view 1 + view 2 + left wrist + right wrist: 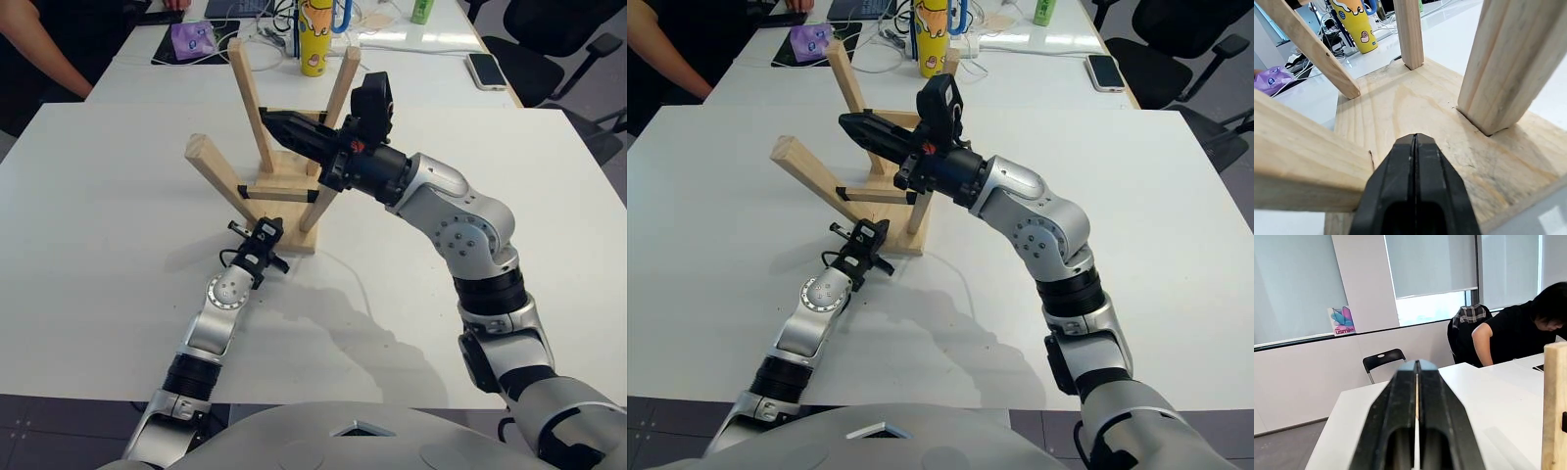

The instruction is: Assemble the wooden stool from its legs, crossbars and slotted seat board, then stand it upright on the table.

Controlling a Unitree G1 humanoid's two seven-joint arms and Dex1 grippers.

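Observation:
The wooden stool (277, 193) lies upside down near the table's far middle, its seat board (306, 238) flat on the table and its legs pointing up and outward. Black-ended crossbars join the legs. My left gripper (266, 231) is shut and empty, its tip (1415, 143) against the board's near edge, between two legs. My right gripper (270, 120) is shut on nothing and hovers above the board among the upper legs, pointing left; one leg (1555, 406) stands beside it in the right wrist view.
A second table behind carries a yellow cup (313, 39), a purple packet (193, 39), cables and a phone (487, 70). An office chair (573, 44) stands at the far right. Bare white table (88, 215) spreads left and right of the stool.

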